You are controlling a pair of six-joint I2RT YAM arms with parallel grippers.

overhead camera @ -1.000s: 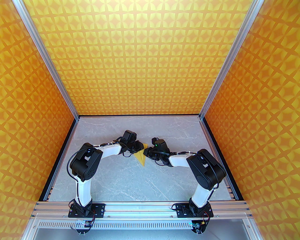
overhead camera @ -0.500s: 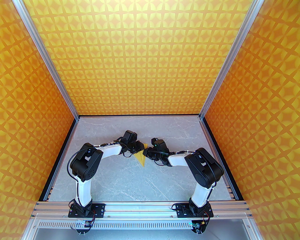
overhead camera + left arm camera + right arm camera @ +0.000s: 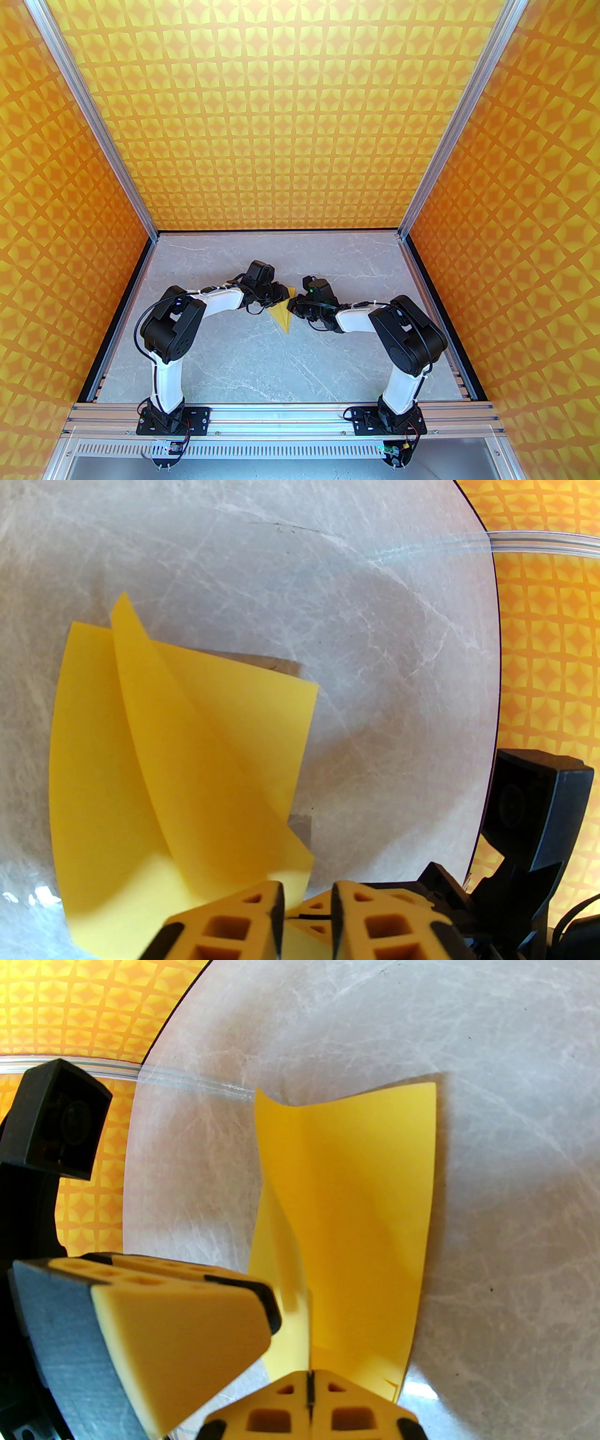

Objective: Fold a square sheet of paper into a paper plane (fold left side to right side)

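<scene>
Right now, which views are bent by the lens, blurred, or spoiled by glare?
Left wrist view: the table edge bows from lens distortion; the yellow paper casts a soft shadow; small glare at lower left. Right wrist view: same bowing, a glare patch by the paper's near corner. Top external view: sharp, evenly lit.

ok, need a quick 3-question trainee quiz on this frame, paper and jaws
1. True or false: the right jaws are shut on the yellow paper.
2. Against the table, one flap of the paper is: A) pressed flat, B) lifted, C) torn away.
3. Which jaws stand slightly apart?
Key: 1 true; 2 B; 3 left jaws.
</scene>
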